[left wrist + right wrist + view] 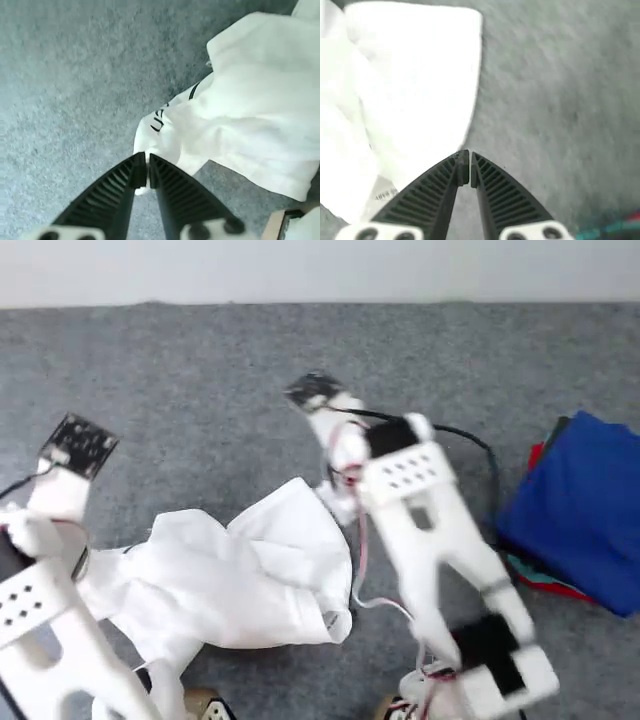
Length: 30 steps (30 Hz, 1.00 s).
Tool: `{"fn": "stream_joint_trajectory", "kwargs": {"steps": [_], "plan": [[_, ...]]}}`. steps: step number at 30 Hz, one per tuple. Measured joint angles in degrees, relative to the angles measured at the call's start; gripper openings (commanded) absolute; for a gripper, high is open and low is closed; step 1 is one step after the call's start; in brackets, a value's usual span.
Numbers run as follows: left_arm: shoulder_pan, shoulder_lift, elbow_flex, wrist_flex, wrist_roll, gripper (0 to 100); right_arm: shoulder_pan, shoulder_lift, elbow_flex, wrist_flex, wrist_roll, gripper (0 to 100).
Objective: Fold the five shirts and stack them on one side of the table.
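The left gripper (147, 159) has its black ribbed fingers (116, 189) drawn together to a hairline slit. They are pinching the edge of the white shirt (250, 115), and a small scrap of white cloth pokes out beneath the tips. Some black print (159, 120) marks the fabric just beyond the pinched corner. The right gripper (465, 159) also has its fingers (492, 187) pressed almost closed, with the tips right at the border of the white shirt (410, 75). Whether any cloth is caught between them cannot be told. A small sewn label (382, 190) lies on the shirt beside that gripper. In the high view the white shirt (250, 575) lies crumpled and unfolded on the grey table (200, 370), in the lower middle of the frame. One end trails to the lower left, where it meets the left arm (40, 610). The right gripper (340, 502) sits at the shirt's upper right corner, near the centre of the frame, and the right arm (430, 530) runs from there toward the lower right. At the right edge of the frame, well apart from the white shirt, rests a stack of folded shirts (540, 575). A blue shirt (585, 505) is on top, with red and teal edges showing beneath it.
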Motion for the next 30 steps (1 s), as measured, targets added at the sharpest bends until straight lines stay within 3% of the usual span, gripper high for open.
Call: {"fn": "stream_joint_trajectory", "kwargs": {"steps": [5, 12, 24, 30], "plan": [[-1.8, -5.3, 7.8, -2.7, 0.0, 1, -6.4, 12.8, -12.7, 0.0, 0.0, 2.4], [-1.8, -12.6, 15.1, -5.0, 0.0, 1, -13.7, 27.6, -26.7, 0.0, 0.0, 20.3], [-1.8, -24.3, 22.8, -5.2, -0.2, 1, -21.5, 41.0, -39.9, 0.0, 0.0, 20.2], [-1.8, -29.0, 24.6, -5.2, -0.4, 1, -22.4, 45.8, -46.6, -0.1, -4.2, 20.1]]}}
